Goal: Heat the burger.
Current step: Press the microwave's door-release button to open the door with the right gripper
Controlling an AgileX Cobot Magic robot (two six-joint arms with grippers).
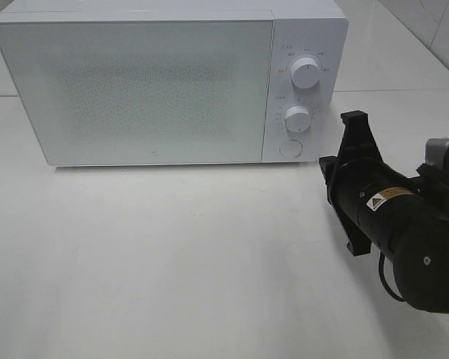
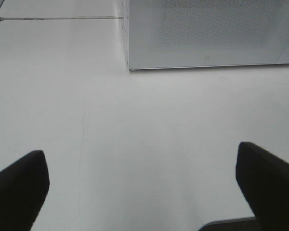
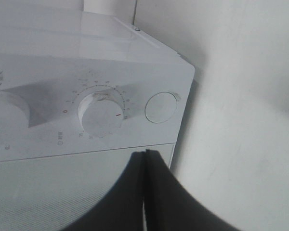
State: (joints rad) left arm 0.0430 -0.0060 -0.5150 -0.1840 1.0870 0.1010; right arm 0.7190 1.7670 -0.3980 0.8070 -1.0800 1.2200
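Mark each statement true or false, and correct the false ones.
1. The microwave has its door closed. True.
2. A burger sits in front of the microwave. False: no burger shows in any view.
3. The right gripper has its jaws shut. True.
4. The left gripper has its jaws shut. False: they stand wide open above the table.
5. The control panel carries three knobs. False: an upper knob, a lower knob and a round button.

Closed claw [image 3: 145, 154] faces dial [image 3: 101, 115] and round button [image 3: 160, 107] on microwave [image 3: 135, 67].
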